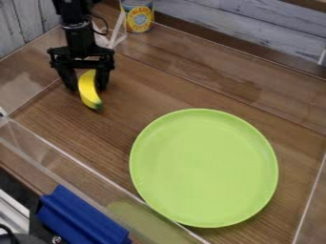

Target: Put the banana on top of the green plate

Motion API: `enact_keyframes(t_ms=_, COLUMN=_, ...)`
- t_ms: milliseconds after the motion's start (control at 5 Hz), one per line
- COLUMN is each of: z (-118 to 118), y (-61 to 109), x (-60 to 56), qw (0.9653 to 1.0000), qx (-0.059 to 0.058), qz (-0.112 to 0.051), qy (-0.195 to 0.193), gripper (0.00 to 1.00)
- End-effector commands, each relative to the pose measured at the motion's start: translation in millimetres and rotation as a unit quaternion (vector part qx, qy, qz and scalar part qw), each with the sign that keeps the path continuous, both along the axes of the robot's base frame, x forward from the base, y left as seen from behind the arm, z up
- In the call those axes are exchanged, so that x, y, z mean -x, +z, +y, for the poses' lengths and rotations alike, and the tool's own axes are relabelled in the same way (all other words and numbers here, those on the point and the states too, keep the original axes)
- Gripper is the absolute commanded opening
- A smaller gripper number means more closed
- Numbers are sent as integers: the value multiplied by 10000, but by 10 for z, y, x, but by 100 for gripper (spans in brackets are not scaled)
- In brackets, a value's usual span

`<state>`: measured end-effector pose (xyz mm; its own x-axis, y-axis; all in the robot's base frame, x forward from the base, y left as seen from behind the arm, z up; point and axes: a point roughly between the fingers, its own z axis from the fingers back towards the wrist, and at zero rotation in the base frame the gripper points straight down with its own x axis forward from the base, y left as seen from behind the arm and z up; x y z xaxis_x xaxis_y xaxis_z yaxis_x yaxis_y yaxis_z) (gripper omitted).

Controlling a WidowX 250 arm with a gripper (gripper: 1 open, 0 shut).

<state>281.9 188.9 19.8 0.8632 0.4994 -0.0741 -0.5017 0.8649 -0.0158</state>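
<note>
i've got the claw spread wide and pointing straight down, one finger on each side of the banana, which lies on the wooden worktop at the far left, well apart from the green plate. nothing is gripped yet; the banana rests between the open fingers, its lower tip poking out toward the camera.

my main worry is the closing. the banana is curved and smooth, and from this view i can't tell whether the fingers sit square across its middle or nearer one end. if they're off-centre, i expect it to pivot or squirt out sideways as they pinch. i also can't tell how close the fingertips are to the wood; if they're pressing on it, closing could drag.

then there's the carry: the plate is a long diagonal away, so a weak hold could drop the banana short. a low lift might clip the plate's raised rim.
</note>
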Motion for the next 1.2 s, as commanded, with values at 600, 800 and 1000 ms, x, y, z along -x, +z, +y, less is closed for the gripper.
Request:
enact_keyframes(t_ms=600, z=-42, y=59, x=-80, qw=10000, qx=2, qz=1, qy=-7, gripper=100)
enact_keyframes(t_ms=800, z=-57, y=59, x=-96, qw=10000, qx=24, qz=-13, qy=-18, gripper=0)
enact_keyframes(t_ms=1000, z=-109, y=164, x=-97, qw=9999, qx=17, qz=-35, qy=-113, gripper=0)
